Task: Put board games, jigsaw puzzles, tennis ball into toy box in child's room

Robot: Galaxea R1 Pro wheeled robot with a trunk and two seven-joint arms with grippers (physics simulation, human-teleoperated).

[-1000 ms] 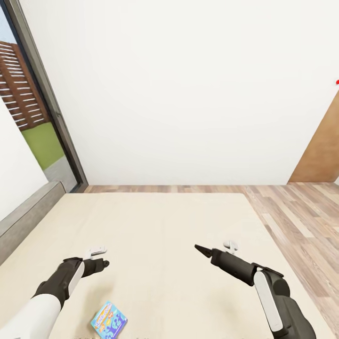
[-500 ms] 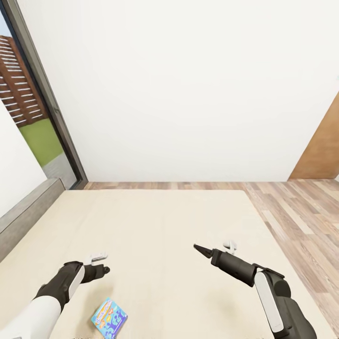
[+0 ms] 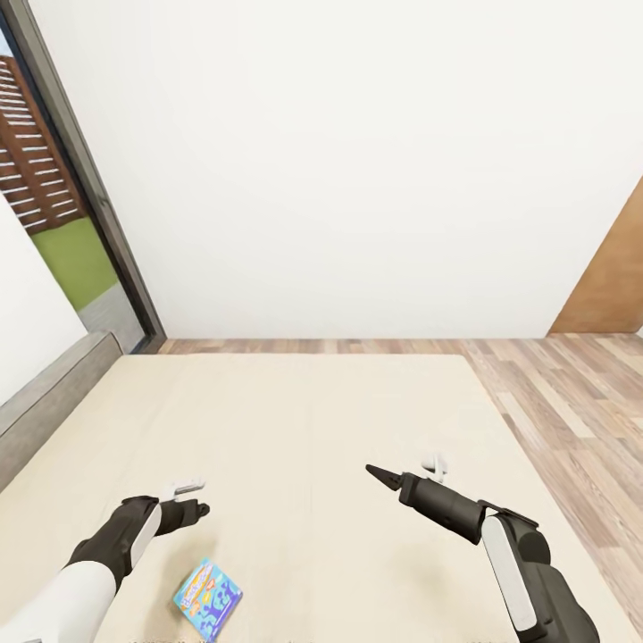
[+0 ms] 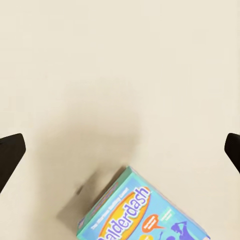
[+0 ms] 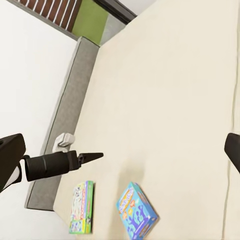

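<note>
A light-blue cartoon board game (image 3: 207,598) lies on the cream bed (image 3: 304,420), close to its near edge. My left gripper (image 3: 192,511) hovers just beyond it, open. In the left wrist view its fingers (image 4: 10,155) stand wide apart over the mattress, and the same "Balderdash" box (image 4: 140,215) lies partly in frame. My right gripper (image 3: 379,473) is open over the bed's right half, holding nothing. The right wrist view looks across to the left gripper (image 5: 92,156), the light-blue box (image 5: 136,210) and a green-edged Monopoly board game (image 5: 81,207) flat beside it. The toy box and table are out of view.
A grey headboard (image 3: 45,411) runs along the bed's left side. Behind it is a dark-framed glass door (image 3: 80,223). A white wall stands beyond the bed. Wood-plank floor (image 3: 572,402) and a brown door (image 3: 612,286) lie to the right.
The whole head view has shifted a little, so the camera moved. Relative to the bed, my left gripper has come closer to the light-blue box. The right gripper has barely moved.
</note>
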